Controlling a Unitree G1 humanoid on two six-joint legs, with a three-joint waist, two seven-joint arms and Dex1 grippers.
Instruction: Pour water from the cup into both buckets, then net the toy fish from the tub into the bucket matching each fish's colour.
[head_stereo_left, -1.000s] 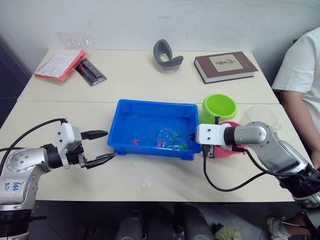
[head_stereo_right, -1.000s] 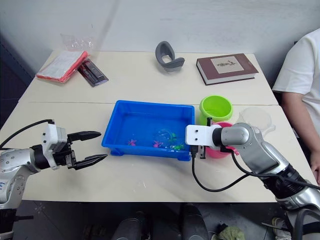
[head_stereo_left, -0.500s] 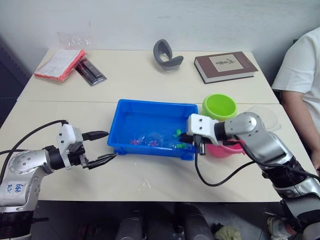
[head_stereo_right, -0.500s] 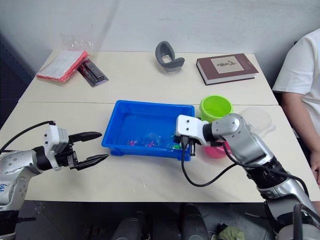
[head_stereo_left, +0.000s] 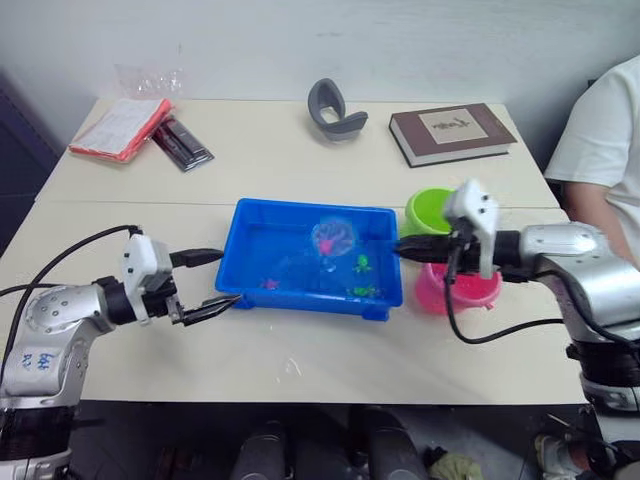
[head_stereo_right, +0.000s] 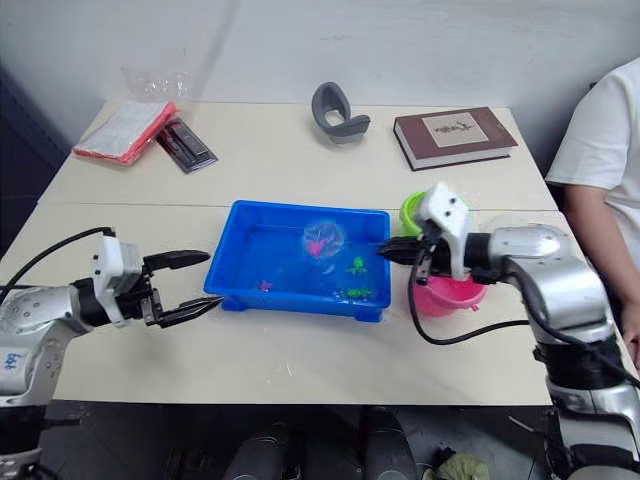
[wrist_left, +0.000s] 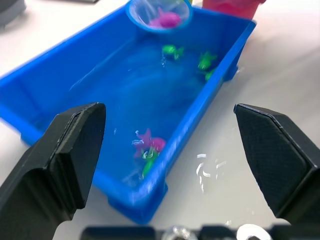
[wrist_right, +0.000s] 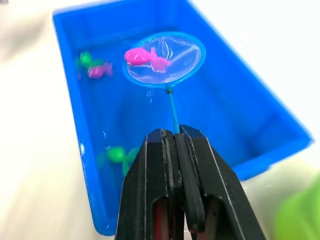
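The right gripper (wrist_right: 176, 137) is clamped on the thin handle of the net (wrist_right: 164, 58), whose hoop is held above the water of the tub (head_stereo_left: 243, 281) with one pink fish (wrist_right: 142, 58) lying in its mesh. More fish, pink and green, are seen in the tub. The pink bucket (head_stereo_left: 458, 291) and the green bucket (head_stereo_left: 432, 208) stand just beside the tub's right end. The left gripper (head_stereo_left: 208, 280) is spread wide, just beside the tub's left end.
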